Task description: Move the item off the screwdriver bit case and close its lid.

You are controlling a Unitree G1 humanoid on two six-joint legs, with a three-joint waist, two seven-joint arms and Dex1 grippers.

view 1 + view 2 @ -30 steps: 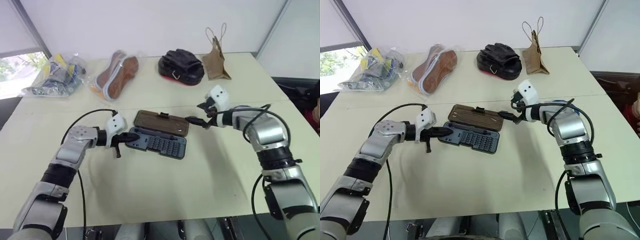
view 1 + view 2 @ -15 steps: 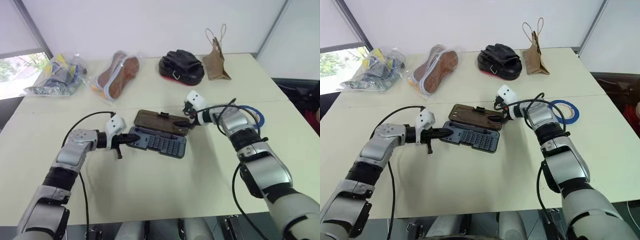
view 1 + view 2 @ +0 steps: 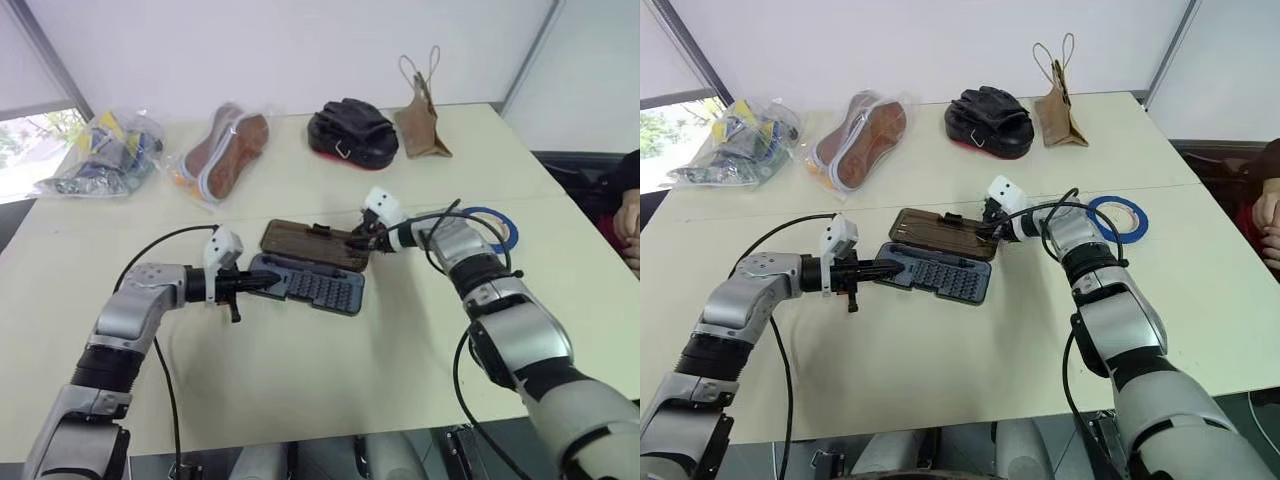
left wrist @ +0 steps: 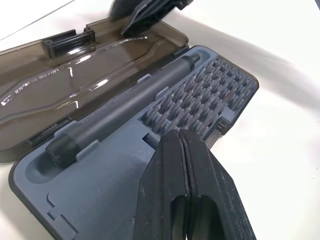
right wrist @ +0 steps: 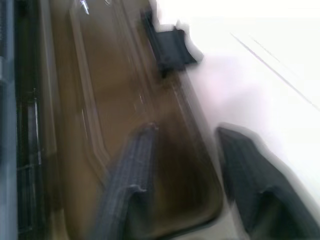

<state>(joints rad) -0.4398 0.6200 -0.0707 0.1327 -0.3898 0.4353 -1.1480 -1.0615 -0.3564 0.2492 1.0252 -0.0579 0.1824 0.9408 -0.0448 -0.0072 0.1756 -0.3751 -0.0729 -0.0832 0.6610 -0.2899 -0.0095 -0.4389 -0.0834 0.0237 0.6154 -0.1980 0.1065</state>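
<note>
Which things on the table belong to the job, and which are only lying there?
Job: screwdriver bit case, its lid, blue tape ring, left gripper, right gripper.

Lying about: brown paper bag, black pouch, bagged shoe soles, clear bag of items.

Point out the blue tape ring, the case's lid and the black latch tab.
blue tape ring (image 3: 1119,216): right eye view, its near band.
lid (image 4: 60,85): left wrist view, panel's middle.
latch tab (image 5: 171,46): right wrist view, tab's centre.

The screwdriver bit case (image 3: 936,272) lies open and flat before me, its dark grey-blue tray showing rows of bits and a driver handle. The lid (image 3: 940,231) lies folded back, smoky brown. The blue tape ring (image 3: 1117,217) lies flat, well apart to my right.
</note>
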